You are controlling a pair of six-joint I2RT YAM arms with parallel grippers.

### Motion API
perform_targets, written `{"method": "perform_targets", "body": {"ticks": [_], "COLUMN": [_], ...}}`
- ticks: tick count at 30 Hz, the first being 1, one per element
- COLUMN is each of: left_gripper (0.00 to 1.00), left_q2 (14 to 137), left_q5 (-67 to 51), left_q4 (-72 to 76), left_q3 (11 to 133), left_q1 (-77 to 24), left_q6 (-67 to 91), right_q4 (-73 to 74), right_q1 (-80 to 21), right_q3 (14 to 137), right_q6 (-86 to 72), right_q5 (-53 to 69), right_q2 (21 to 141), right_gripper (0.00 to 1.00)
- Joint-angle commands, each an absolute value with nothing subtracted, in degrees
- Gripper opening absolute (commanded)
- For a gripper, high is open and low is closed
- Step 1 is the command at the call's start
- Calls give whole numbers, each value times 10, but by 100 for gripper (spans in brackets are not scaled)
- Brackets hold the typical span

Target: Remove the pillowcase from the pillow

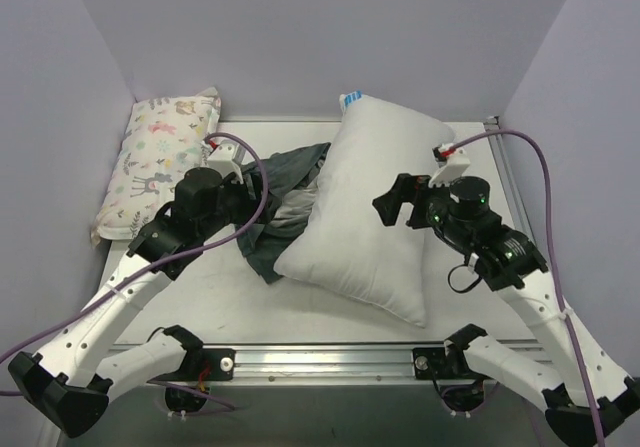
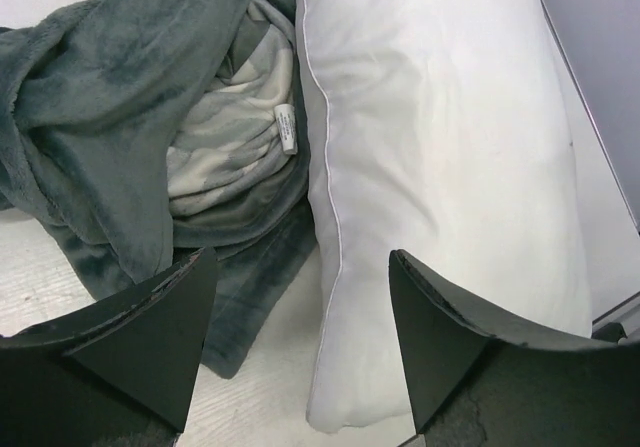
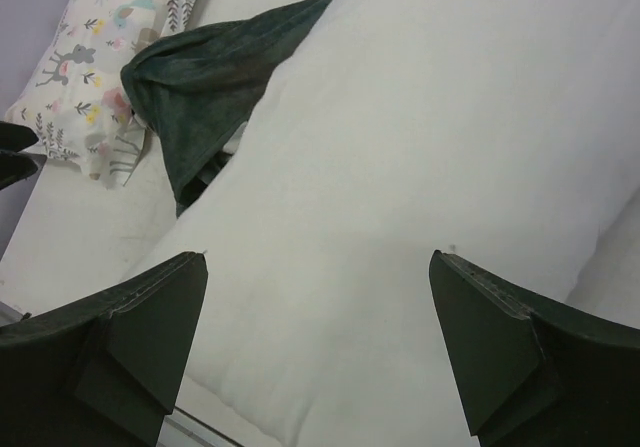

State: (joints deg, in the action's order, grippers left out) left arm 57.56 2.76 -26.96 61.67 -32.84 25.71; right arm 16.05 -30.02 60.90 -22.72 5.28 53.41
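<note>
The plump white pillow (image 1: 370, 207) lies bare and slanted across the middle of the table, a blue-and-white label (image 1: 351, 98) at its far corner. The pillowcase (image 1: 285, 202) is a crumpled heap against the pillow's left side, mostly dark grey, with pale striped fabric (image 2: 225, 147) showing in its folds. My left gripper (image 1: 252, 207) hovers open by the heap. In the left wrist view its fingers (image 2: 300, 267) frame the pillow's near corner (image 2: 440, 147) and the grey pillowcase (image 2: 110, 97), holding nothing. My right gripper (image 1: 390, 199) is open above the pillow (image 3: 400, 167), empty (image 3: 318, 257); the pillowcase (image 3: 210, 97) lies beyond.
A small pastel animal-print pillow (image 1: 160, 157) lies along the left wall, also in the right wrist view (image 3: 100, 47). Lilac walls enclose the table on three sides. A metal rail (image 1: 320, 352) runs along the near edge between the arm bases.
</note>
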Motion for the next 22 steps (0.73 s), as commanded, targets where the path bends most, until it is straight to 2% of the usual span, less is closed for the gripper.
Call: {"method": "perform_targets", "body": {"ticks": [1,10,22], "left_gripper": [77,77,77], "left_q2": [546,506,489], "left_q5": [33,51,46], "left_q4": [-278,-295,-303], "left_q3": [600,571,571], "left_q1": [-341,-374,-374], "left_q6": [236,215,207], "right_q4": [192,243,239], "right_q1": [-298,-297,-298], "right_q3": [569,503,505], "right_q6": [-229,-229,-233], "right_q5": [2,-44,-25], "right_q2": [469,401,417], "right_gripper": [100,100,100]}}
